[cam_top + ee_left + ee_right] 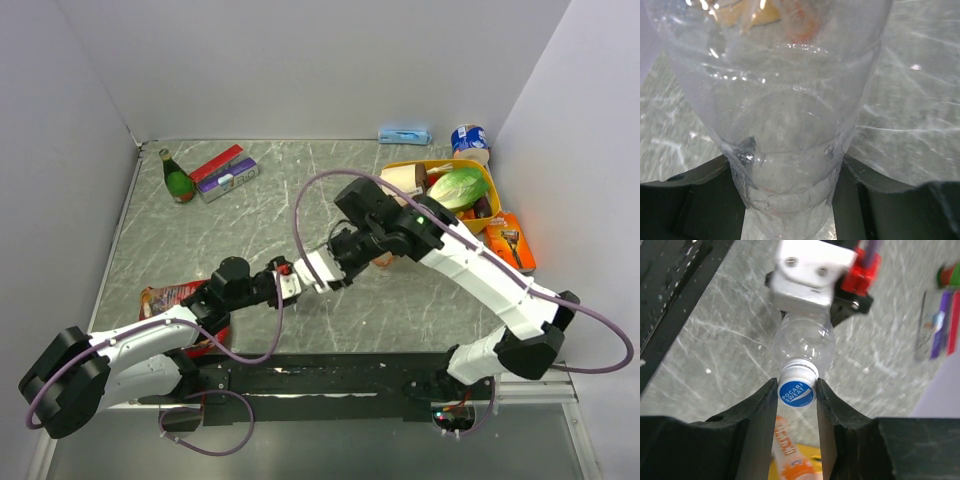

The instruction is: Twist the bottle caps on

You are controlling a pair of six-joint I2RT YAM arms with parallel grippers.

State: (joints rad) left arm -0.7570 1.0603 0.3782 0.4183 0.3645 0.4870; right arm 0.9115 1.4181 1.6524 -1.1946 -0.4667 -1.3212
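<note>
— Right wrist view: what's held?
— My right gripper (797,390) pinches the small round blue plastic cap (797,392) on the clear plastic bottle (802,342); my left gripper (790,197) clamps its body. I'd twist squarely, pressing gently.

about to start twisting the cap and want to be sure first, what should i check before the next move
1. Blue cap sits on the neck of the bottle: ok.
2. Right gripper has a finger against each side of the cap: ok.
3. Left gripper is clamped on the bottle's body to hold it against the twist: ok.
4. Cap top faces the right wrist camera head-on: no, it is tilted.
5. Cap seated square on the threads: cannot tell, the threads are hidden.
</note>
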